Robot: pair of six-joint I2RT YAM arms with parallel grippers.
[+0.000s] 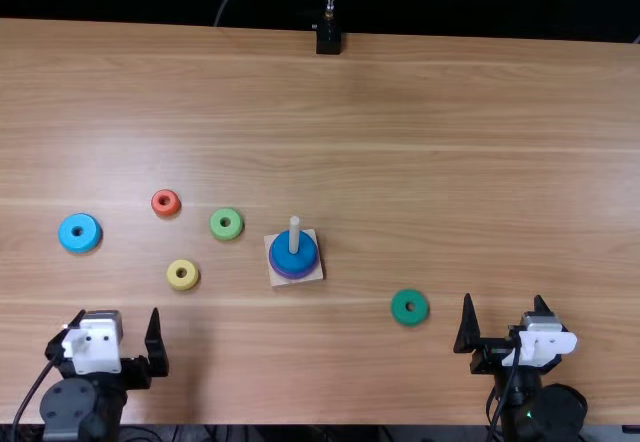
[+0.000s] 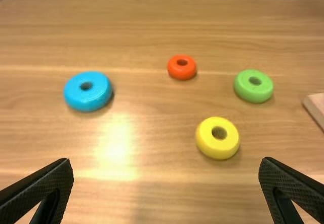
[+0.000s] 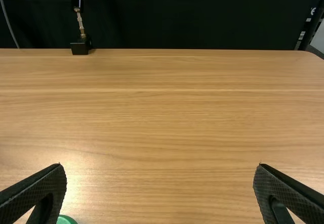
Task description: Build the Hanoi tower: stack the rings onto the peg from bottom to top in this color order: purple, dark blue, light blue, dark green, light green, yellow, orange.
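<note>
Top view has the wooden peg upright on its pale square base, near the middle of the table. The peg carries two rings: the purple ring below, resting on the base, and the dark blue ring directly on top of it. The peg's upper part rises bare above them.

Around it, the other five rings lie flat and apart on the wood. The light green ring is left of the base, the yellow ring farther left and nearer the arms. Beyond these come the orange ring and, farthest left, the light blue ring. The dark green ring lies right of the base, toward the right gripper.

Both that gripper and the left gripper hold their fingers wide apart, with nothing between them.
</note>
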